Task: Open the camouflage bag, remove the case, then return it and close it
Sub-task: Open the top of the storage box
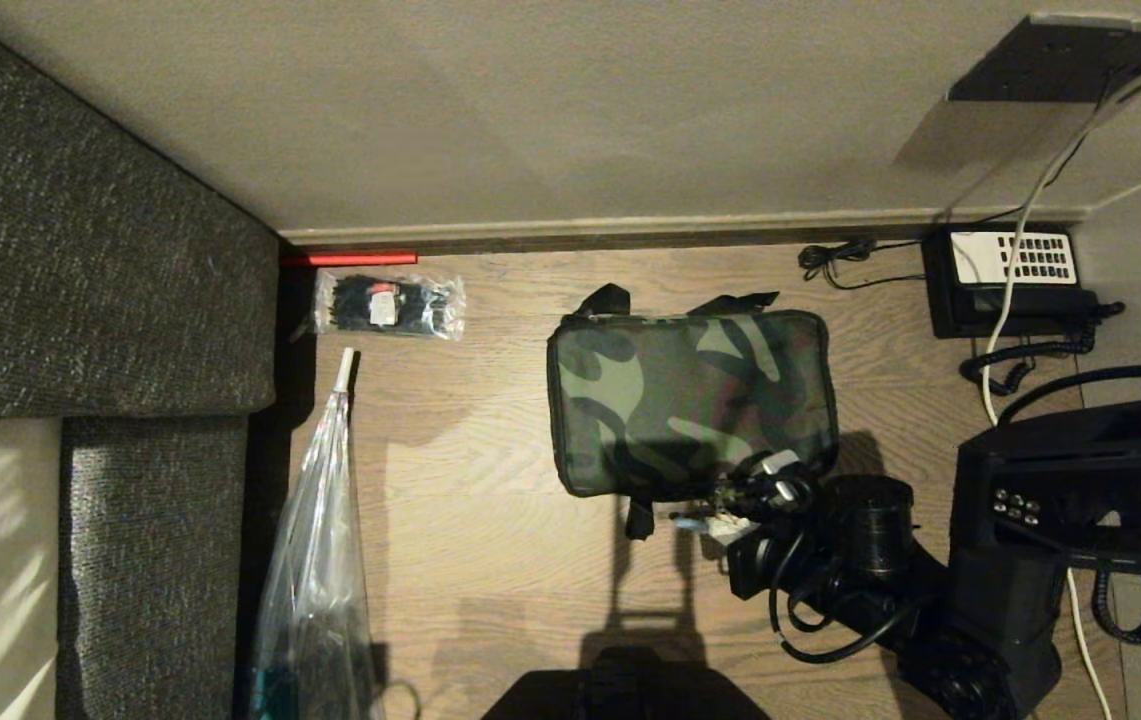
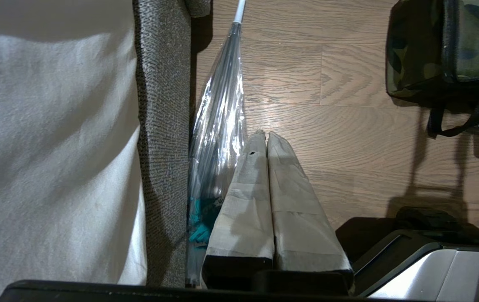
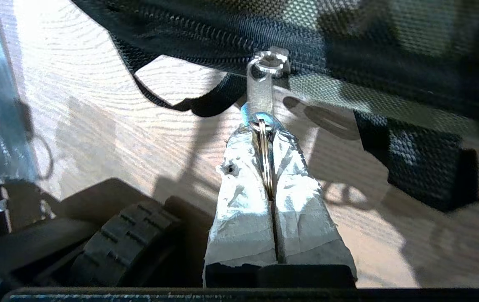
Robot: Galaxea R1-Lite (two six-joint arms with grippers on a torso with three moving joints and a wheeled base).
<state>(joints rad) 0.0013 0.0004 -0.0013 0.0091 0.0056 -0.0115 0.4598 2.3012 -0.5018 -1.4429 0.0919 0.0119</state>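
Looking down from the head view, we see the camouflage bag (image 1: pixel 690 400) lying zipped on the wooden floor (image 1: pixel 490 560), its long axis running left to right, with the right end effector (image 1: pixel 720 515) touching its near edge, toward the right corner. In the right wrist view, the 2 taped fingers (image 3: pixel 243 201) are pressed together on a metal ring (image 3: pixel 264 155) that hangs from the clear zipper pull (image 3: pixel 262 86); the bag sits directly beyond the fingertips. We judge the opening pull will run along the zipper line, sideways along that near edge. The case is not visible, presumably inside the bag. The left end effector (image 2: pixel 266 136), fingers together and empty, hangs parked well to the left, beside a clear plastic umbrella (image 2: pixel 218 117).
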